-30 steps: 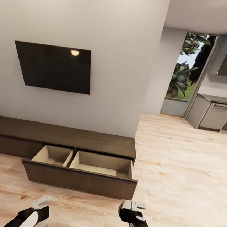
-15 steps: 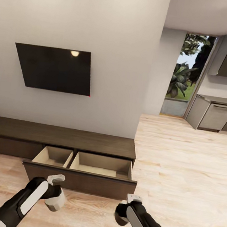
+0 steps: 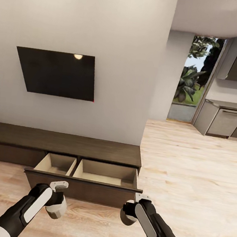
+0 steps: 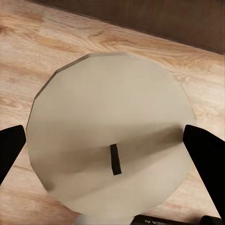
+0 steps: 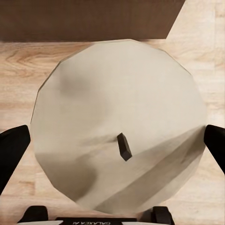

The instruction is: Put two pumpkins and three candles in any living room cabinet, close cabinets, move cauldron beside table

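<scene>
Holding one candle in left gripper, another candle in right gripper, fingers clamped each side, nearing open, empty cabinet drawer just ahead; pumpkins, 3rd candle, cauldron & closing left, prob.

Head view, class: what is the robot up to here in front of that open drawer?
The robot stands before the long dark-brown cabinet, whose wide drawer is pulled out and looks empty. Each gripper carries a cream candle: the left gripper is shut on the left candle, the right gripper on the right candle. Both hang low over the wood floor, short of the drawer front.
</scene>
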